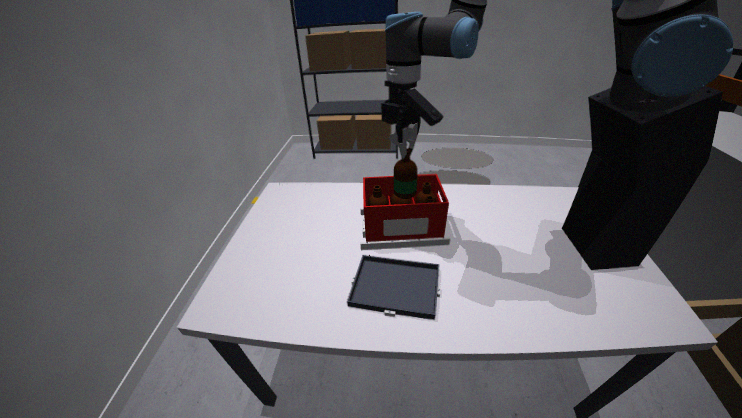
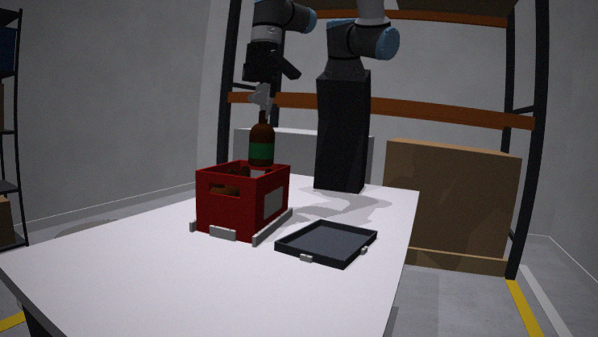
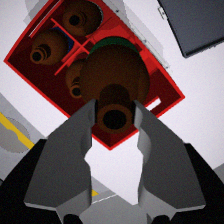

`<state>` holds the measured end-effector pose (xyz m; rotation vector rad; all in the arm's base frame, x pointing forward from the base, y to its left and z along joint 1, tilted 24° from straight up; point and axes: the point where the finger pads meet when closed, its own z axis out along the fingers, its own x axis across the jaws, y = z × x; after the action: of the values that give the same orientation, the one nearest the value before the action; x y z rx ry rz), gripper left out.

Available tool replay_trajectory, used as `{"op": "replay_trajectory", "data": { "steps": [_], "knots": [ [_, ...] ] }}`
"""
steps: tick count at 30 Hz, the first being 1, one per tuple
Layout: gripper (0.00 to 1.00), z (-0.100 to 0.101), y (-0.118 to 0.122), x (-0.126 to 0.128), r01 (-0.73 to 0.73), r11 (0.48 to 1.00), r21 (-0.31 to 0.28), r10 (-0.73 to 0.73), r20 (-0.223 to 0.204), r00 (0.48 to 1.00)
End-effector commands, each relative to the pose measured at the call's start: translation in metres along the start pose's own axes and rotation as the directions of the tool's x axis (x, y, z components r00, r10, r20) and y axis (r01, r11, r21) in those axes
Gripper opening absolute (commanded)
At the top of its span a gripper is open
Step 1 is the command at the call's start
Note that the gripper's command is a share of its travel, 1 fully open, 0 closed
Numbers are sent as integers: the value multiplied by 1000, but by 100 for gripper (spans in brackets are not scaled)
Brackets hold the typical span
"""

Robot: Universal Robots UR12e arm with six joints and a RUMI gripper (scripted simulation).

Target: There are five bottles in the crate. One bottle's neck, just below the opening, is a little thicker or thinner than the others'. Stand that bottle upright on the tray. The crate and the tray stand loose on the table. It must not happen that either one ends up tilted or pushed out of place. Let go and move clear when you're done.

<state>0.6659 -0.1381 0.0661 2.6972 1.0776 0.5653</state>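
Observation:
My gripper (image 1: 406, 150) (image 2: 263, 112) (image 3: 114, 101) is shut on the neck of a brown bottle with a green label (image 1: 405, 179) (image 2: 261, 144) (image 3: 116, 75). The bottle hangs upright, most of its body raised above the rim of the red crate (image 1: 405, 215) (image 2: 227, 207) (image 3: 20, 62). Other brown bottles (image 1: 376, 193) (image 3: 45, 48) stand in the crate's compartments. The dark tray (image 1: 395, 286) (image 2: 328, 243) (image 3: 197, 25) lies on the table just in front of the crate.
Grey stop strips (image 1: 405, 243) (image 2: 271, 227) edge the crate's base. The arm's black pedestal (image 1: 638, 171) (image 2: 342, 129) stands on the table to the right. Shelving with cardboard boxes (image 1: 345, 51) stands behind the table, and a large box (image 2: 451, 197) beside it.

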Motion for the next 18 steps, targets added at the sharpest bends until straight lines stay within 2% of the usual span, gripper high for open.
{"op": "replay_trajectory", "data": {
  "steps": [1, 18],
  "knots": [
    [0, 0, 0, 2, 0, 1000, -1, 0, 0, 1000],
    [0, 0, -6, 11, 0, 1000, -1, 0, 0, 1000]
  ]
}}
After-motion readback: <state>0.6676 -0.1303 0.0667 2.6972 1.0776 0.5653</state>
